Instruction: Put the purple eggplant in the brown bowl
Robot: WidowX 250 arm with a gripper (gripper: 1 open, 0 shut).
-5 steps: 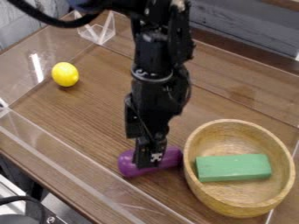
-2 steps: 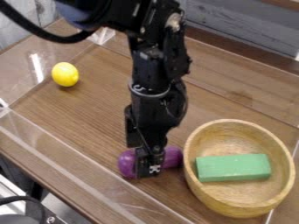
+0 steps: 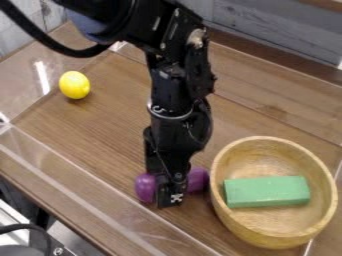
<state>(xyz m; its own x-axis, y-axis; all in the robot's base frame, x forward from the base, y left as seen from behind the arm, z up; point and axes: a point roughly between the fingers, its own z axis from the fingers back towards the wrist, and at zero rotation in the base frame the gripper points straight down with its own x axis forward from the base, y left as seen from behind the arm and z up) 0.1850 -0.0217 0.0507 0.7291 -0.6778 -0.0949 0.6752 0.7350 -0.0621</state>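
Our gripper (image 3: 163,195): jaws apart, straddling the purple eggplant (image 3: 198,180), perhaps to grip its middle; fingertip contact hard to judge | eggplant: on the table (image 3: 94,132), near side, just left of the brown bowl (image 3: 221,198), handy for a short carry

Probably a lab tabletop, black robot arm (image 3: 177,95), wooden surface (image 3: 83,128), loose dark cable (image 3: 40,32)

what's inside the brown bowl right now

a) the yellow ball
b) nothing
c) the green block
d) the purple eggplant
c, the green block lies inside the brown bowl, while the purple eggplant is on the table beside it, under the gripper
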